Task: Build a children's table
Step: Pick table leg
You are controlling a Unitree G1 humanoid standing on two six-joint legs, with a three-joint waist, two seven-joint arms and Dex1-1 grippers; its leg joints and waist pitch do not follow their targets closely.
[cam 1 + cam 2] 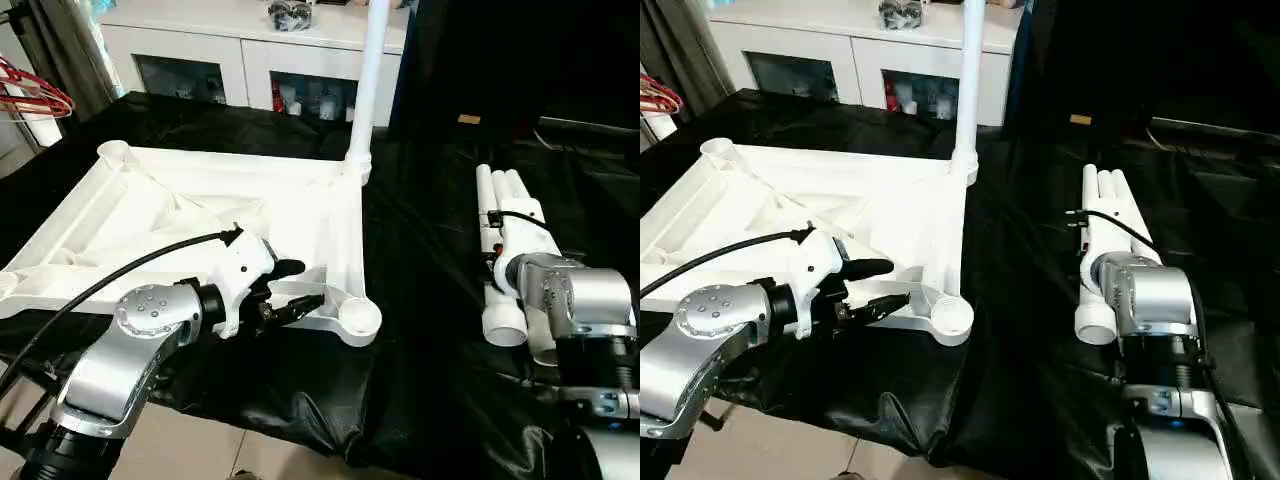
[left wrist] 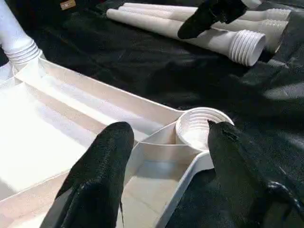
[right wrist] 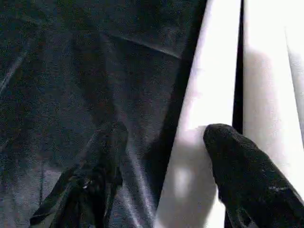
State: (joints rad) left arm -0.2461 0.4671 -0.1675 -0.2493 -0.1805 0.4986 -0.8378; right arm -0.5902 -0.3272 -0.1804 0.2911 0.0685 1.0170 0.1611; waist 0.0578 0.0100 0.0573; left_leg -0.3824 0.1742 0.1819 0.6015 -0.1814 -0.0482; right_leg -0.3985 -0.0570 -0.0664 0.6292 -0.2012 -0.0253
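Left eye view: tabletop (image 1: 200, 215) upside down on black worktop (image 1: 420, 330), one leg (image 1: 368, 80) upright in far socket. Left claw (image 2: 161, 156) open over near corner socket (image 2: 202, 126) (empty). Right claw (image 3: 164, 161) open, one finger on loose legs (image 1: 510, 250).

Even indoor light, blurred right-wrist close-up

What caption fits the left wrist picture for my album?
Open left gripper over the upturned tabletop's empty corner socket, spare legs on the black sheet.
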